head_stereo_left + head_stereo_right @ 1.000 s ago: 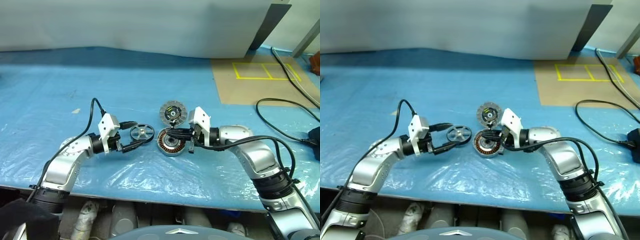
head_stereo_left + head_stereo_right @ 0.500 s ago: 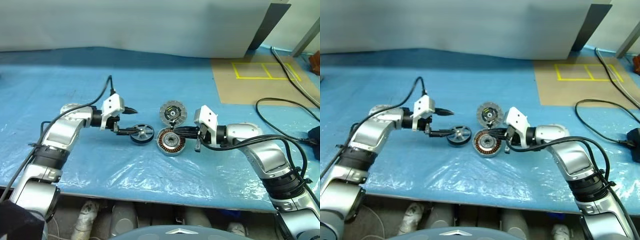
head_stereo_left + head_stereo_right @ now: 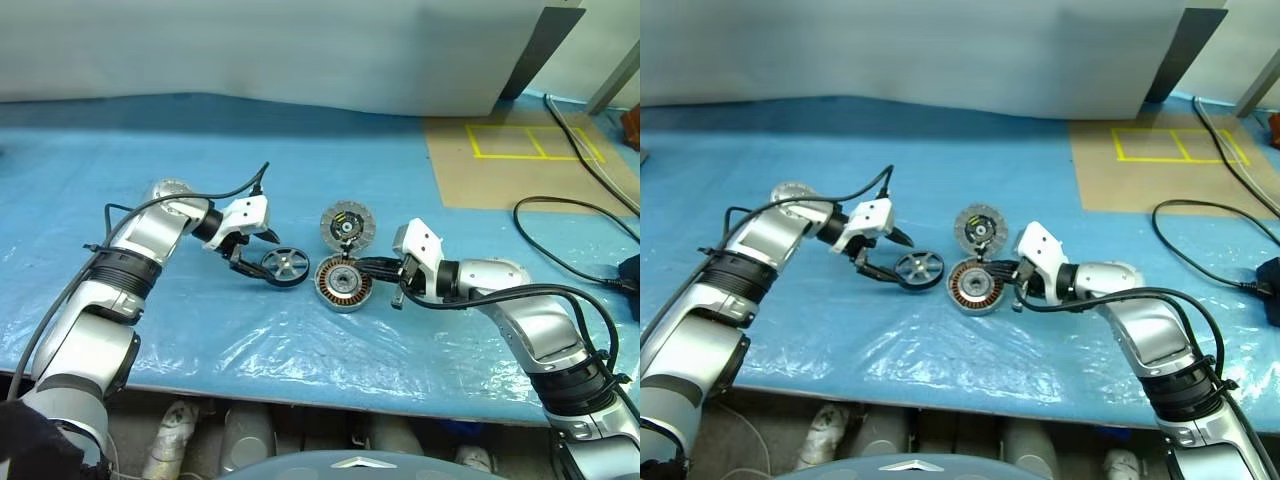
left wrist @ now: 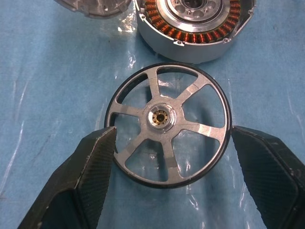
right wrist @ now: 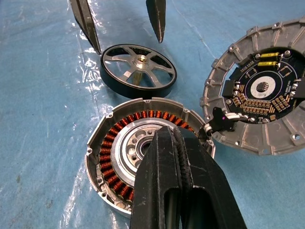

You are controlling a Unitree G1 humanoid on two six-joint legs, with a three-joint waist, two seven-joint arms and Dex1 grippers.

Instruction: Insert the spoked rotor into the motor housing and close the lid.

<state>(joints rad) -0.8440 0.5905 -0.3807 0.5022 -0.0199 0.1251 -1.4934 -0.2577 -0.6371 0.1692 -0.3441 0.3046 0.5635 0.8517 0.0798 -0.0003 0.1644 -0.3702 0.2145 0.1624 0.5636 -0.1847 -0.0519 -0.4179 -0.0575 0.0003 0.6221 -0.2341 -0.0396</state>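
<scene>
Tabletop: left tool (image 4: pixel 169 143) newly astride spoked rotor (image 4: pixel 167 126)

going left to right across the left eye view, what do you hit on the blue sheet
left tool → spoked rotor → motor housing → right tool → yellow tape outline on the brown patch; the lid lies just behind the housing, so its place in the order is unclear

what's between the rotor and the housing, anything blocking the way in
Nothing lies on the blue sheet between the rotor and the housing. But the shut right gripper sits over the housing's back-right rim, so it partly blocks the way in from above.
</scene>
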